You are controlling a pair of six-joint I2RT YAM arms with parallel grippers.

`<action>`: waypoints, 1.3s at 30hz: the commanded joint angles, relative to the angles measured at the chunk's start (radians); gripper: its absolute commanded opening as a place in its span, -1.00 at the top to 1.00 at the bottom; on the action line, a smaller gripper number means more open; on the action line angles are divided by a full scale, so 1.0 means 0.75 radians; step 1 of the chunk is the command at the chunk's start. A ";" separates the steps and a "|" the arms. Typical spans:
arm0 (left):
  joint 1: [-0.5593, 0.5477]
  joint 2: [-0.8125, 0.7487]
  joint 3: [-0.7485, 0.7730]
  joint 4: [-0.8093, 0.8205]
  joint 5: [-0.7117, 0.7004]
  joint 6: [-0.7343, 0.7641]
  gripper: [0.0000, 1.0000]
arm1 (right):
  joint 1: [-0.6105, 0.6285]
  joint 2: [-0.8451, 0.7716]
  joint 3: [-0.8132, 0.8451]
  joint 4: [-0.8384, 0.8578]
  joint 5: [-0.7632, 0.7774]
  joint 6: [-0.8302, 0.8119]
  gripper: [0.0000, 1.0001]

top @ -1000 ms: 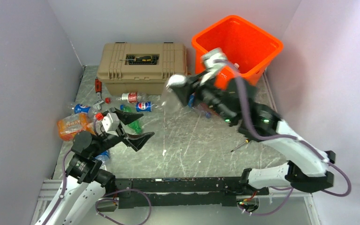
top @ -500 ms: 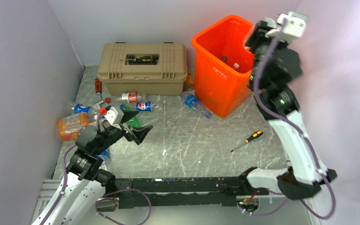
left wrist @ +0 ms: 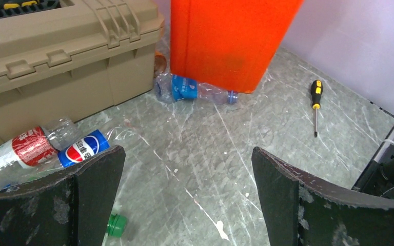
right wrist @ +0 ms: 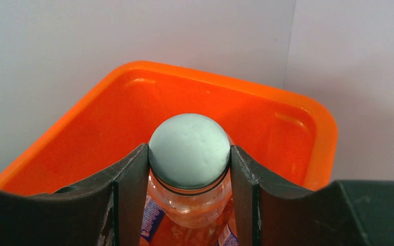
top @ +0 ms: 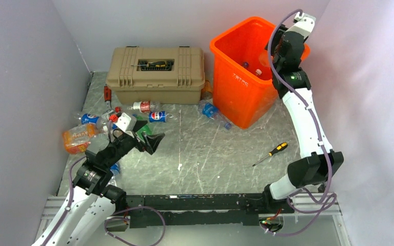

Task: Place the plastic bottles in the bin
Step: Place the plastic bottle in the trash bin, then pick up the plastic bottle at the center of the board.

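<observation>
My right gripper (right wrist: 189, 154) is shut on the pale cap of a clear plastic bottle (right wrist: 190, 202). It hangs neck-up over the inside of the orange bin (right wrist: 282, 115). From above, the right gripper (top: 282, 48) sits over the right rim of the bin (top: 236, 84), with two bottles (top: 251, 68) lying inside. My left gripper (left wrist: 187, 154) is open and empty, raised over the table. Near it lie a Pepsi bottle (left wrist: 84, 148), a red-label bottle (left wrist: 28, 147) and a green cap (left wrist: 115, 224). A blue-label bottle (left wrist: 184, 88) lies at the bin's foot.
A tan latched toolbox (top: 156, 74) stands at the back left, beside the bin. A yellow-handled screwdriver (top: 272, 152) lies on the table to the right. More crushed bottles, one orange-wrapped (top: 79, 137), crowd the left side. Pale walls close in on three sides.
My right arm has swung up from over the table's middle to above the bin, still holding the bottle. The left gripper has edged slightly forward, still open.
</observation>
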State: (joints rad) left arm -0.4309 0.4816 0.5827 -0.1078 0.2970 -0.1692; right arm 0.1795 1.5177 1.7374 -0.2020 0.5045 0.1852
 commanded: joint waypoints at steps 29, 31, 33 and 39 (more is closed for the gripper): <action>0.000 0.123 0.159 -0.214 -0.387 -0.071 -0.99 | 0.823 -0.837 -0.812 0.149 -0.359 0.050 -0.84; 0.000 0.217 0.219 -0.310 -0.436 -0.117 -0.99 | 0.908 -0.877 -0.987 0.165 -0.315 0.078 -0.83; 0.000 0.344 0.298 -0.418 -0.489 -0.157 -0.99 | 0.950 -0.916 -1.164 0.225 -0.273 0.136 -0.83; 0.051 0.793 0.485 -0.662 -0.653 -0.305 -0.99 | 0.970 -1.006 -1.616 0.393 -0.253 0.365 -0.82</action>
State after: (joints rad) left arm -0.4236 0.9115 0.8707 -0.4400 -0.0921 -0.2810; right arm 0.8993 0.8341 0.6453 -0.0364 0.2893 0.3237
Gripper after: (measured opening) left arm 0.995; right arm 0.912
